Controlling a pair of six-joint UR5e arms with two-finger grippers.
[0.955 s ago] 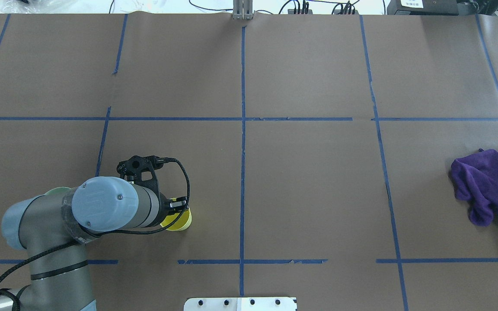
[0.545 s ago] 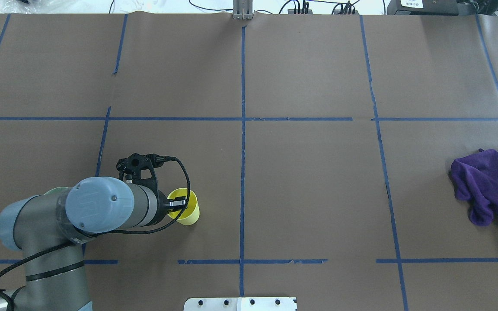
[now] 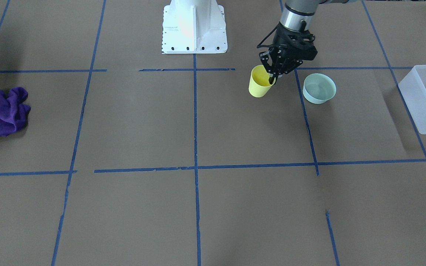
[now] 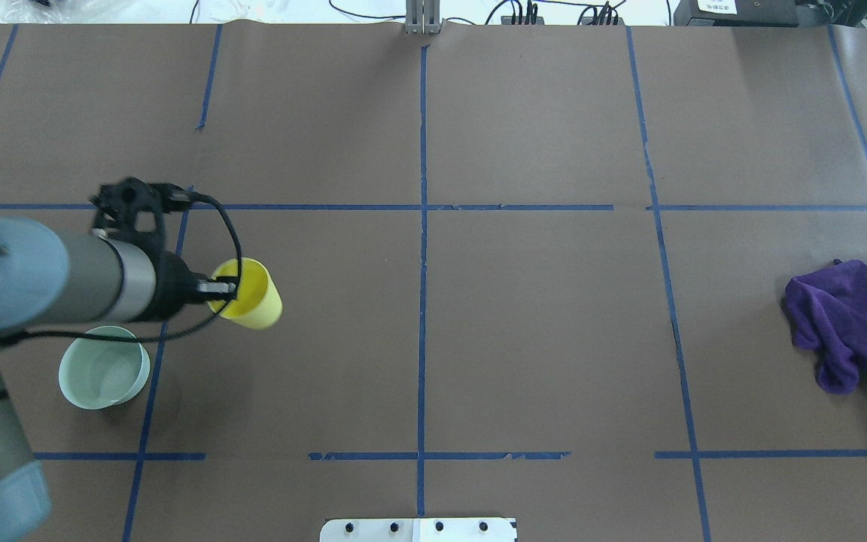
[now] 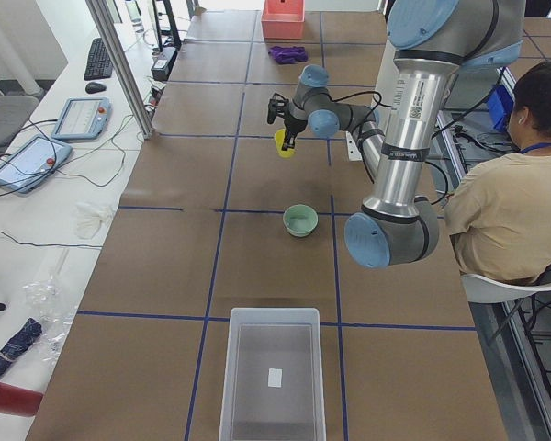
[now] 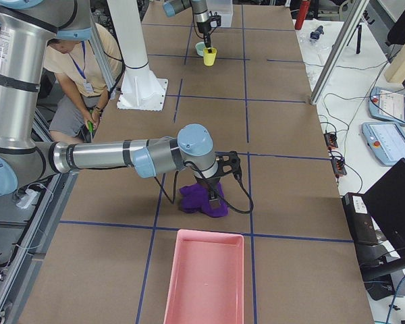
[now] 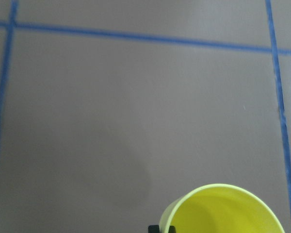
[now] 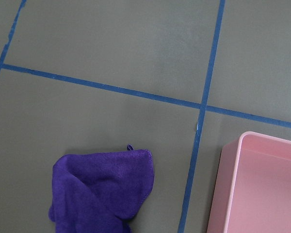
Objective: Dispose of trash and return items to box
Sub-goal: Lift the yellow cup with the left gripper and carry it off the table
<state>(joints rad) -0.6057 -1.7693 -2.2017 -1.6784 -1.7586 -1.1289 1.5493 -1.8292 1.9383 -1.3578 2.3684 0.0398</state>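
Observation:
My left gripper (image 4: 224, 287) is shut on the rim of the yellow cup (image 4: 251, 295), one finger inside and one outside. It holds the cup slightly tilted above the table. In the front-facing view the cup (image 3: 259, 83) hangs under the gripper (image 3: 272, 78). The left wrist view shows the cup's rim (image 7: 223, 208) at the bottom. The mint-green bowl (image 4: 102, 367) stands on the table near the left arm, apart from the cup. The frosted box (image 3: 425, 98) sits open at the table's left end. My right gripper (image 6: 214, 196) hovers over the purple cloth (image 6: 201, 200); I cannot tell whether it is open or shut.
The purple cloth (image 4: 844, 324) lies crumpled at the right side. A pink tray (image 6: 202, 280) stands beyond it at the right end. The white robot base (image 3: 194, 26) is at the near edge. A seated person (image 5: 514, 202) is beside the table.
My left arm has carried the yellow cup to the left and farther from the base. The arm no longer hides the mint-green bowl. The cloth has not moved.

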